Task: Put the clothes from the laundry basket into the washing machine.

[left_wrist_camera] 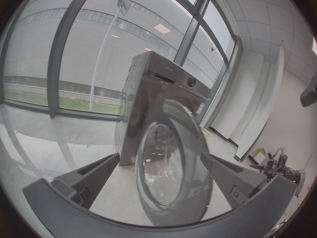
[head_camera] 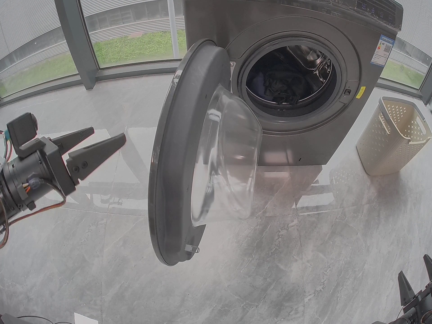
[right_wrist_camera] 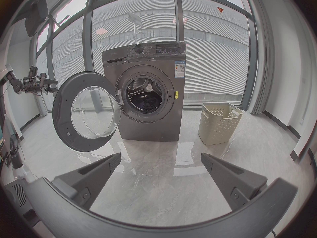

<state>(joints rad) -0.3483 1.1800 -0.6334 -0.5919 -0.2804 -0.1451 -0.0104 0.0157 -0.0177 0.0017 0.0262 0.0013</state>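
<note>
Floor (head_camera: 292,257): glossy grey stone tiles. They carry the washing machine and the laundry basket.

Windows (head_camera: 130,19): tall panes in dark frames behind the machine, with grass and a ribbed building outside.

Washing machine (head_camera: 216,19): a grey front-loader with its back to the windows and its round drum opening uncovered.

Door (head_camera: 173,158): swung wide open on the hinge at the machine's left. Its bulging clear glass bowl faces the drum side and its grey ring stands almost edge-on in the head view.

Laundry basket (head_camera: 387,145): cream, perforated, with a handle. It stands upright on the floor just beside the machine's right side, apart from it. I cannot tell what lies at its bottom.

Clothes (head_camera: 279,84): a dark heap, with a bluish piece at one side, lying low inside the drum.

Left claw (head_camera: 108,133): released, fingers spread with nothing between them. It is held up in the air on the outer side of the open door, pointing toward it and not touching it. In the left wrist view the door sits between the two fingers, farther off.

Right claw (head_camera: 413,266): released, fingers wide apart and holding nothing. It is low over the floor and well back from the machine and the basket, facing the machine's front.
</note>
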